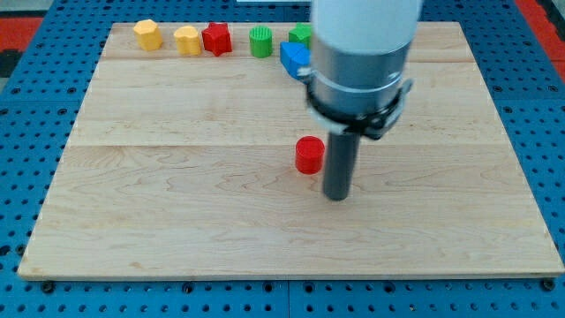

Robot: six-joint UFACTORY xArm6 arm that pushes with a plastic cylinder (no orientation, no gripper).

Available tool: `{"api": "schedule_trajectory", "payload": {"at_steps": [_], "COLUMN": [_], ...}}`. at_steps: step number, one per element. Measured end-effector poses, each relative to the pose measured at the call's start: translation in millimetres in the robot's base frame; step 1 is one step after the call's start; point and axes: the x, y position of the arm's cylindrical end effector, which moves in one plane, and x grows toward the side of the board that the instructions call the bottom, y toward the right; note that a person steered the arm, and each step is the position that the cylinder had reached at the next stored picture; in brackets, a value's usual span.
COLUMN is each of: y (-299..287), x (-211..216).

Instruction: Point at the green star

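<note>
A green block [301,34], partly hidden behind the arm, sits at the view's top near the middle; its star shape cannot be made out. A green cylinder [260,41] stands just to its left. My tip [336,196] rests on the board near the middle, well below the green blocks. A red cylinder [309,155] stands just up and to the left of the tip, close to the rod; I cannot tell if it touches it.
Along the view's top edge stand a yellow block [148,34], a second yellow block [187,40] and a red star [217,39]. A blue block [295,58] lies below the green block, partly behind the arm. The wooden board [177,194] sits on a blue pegboard.
</note>
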Motion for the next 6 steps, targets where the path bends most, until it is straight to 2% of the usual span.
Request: {"api": "schedule_trajectory", "payload": {"at_steps": [1, 2, 3, 4, 6], "y": [3.5, -51.8, -54.7, -24.5, 73.8], "x": [-60.6, -51.7, 13.8, -9.1, -167.6]}}
